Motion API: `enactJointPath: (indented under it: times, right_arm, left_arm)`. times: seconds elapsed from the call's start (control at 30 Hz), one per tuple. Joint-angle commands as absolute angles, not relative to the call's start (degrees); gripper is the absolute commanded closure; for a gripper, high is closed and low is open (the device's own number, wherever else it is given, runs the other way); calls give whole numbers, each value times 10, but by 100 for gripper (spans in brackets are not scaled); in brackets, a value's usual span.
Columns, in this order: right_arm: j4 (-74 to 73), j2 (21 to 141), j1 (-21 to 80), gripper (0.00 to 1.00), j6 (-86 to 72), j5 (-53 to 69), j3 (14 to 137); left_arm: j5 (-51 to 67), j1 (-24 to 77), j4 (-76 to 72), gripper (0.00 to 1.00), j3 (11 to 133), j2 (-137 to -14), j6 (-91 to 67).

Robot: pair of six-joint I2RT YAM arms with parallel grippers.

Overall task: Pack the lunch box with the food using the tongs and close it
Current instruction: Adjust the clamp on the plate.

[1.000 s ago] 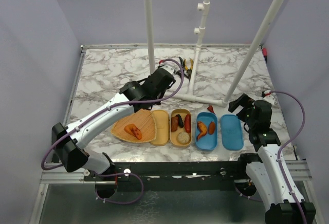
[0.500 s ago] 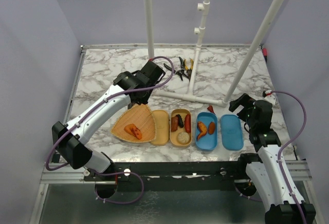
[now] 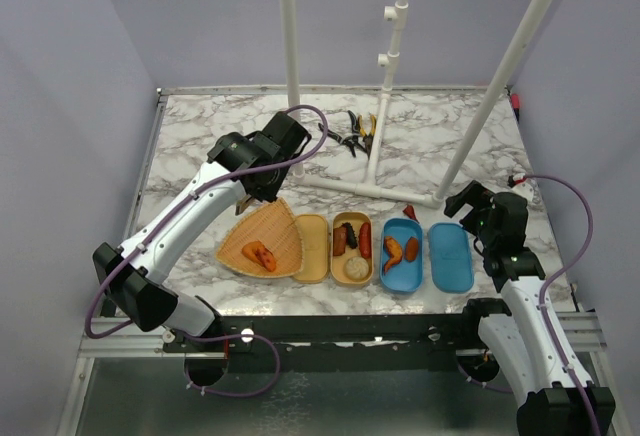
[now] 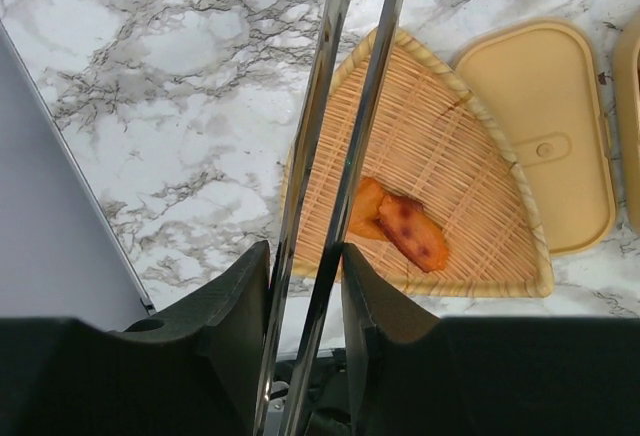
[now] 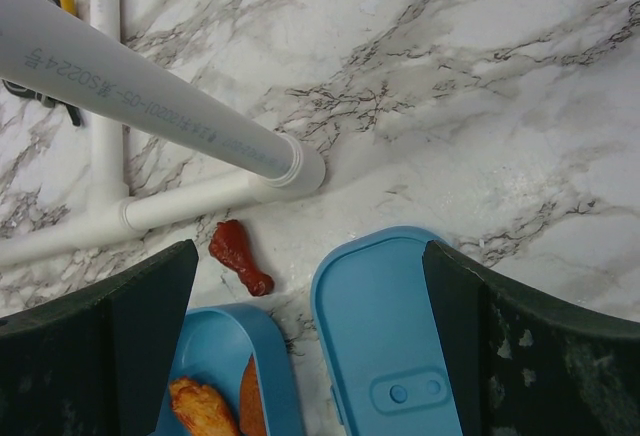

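Observation:
My left gripper (image 3: 255, 174) (image 4: 305, 256) is shut on the tongs (image 4: 330, 136), whose two thin metal arms run out over the wicker tray (image 3: 282, 228) (image 4: 470, 186). Two orange food pieces (image 3: 259, 254) (image 4: 405, 228) lie on that tray. The beige lunch box (image 3: 352, 246) holds sausage bits and a beige ball (image 3: 357, 268); its lid (image 3: 311, 248) (image 4: 545, 131) lies left of it. The blue box (image 3: 401, 254) holds orange pieces. A red drumstick (image 3: 409, 212) (image 5: 240, 257) lies on the table. My right gripper (image 3: 470, 201) (image 5: 310, 256) hangs open over the blue lid (image 3: 451, 256) (image 5: 400, 346).
A white pipe frame (image 3: 375, 188) (image 5: 150, 86) stands on the marble table (image 3: 200, 141) behind the boxes, with uprights rising from it. Black-and-yellow pliers (image 3: 355, 134) lie at the back by the frame. The boxes sit in a row near the table's front edge.
The left arm has swung left and back from beside the pipe frame, carrying the tongs toward the wicker tray. The right arm has not moved.

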State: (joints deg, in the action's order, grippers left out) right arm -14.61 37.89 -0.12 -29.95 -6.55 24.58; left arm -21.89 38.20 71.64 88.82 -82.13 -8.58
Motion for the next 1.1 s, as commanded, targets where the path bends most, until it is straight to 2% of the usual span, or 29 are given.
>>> enactJointPath:
  times: [0.0, 0.2, 0.33, 0.63, 0.77, 1.07]
  right_arm:
    - [-134, 378, -3, 0, -289, -81, 258]
    - [-141, 365, -3, 0, -290, -88, 252]
    - [-138, 360, -3, 0, -293, -88, 248]
    - [-138, 361, -3, 0, -295, -80, 246]
    - [-141, 351, -3, 0, -295, -84, 244]
    - [-141, 348, -3, 0, -296, -85, 243]
  left_arm:
    - [-251, 363, 729, 65, 897, -797, -107]
    - [-240, 349, 736, 65, 905, -802, -115]
    - [-283, 348, 729, 66, 889, -810, -126]
    - [-319, 348, 468, 70, 703, -791, -203]
    - [-303, 348, 367, 67, 640, -795, -224]
    - [-264, 349, 296, 63, 568, -870, -249]
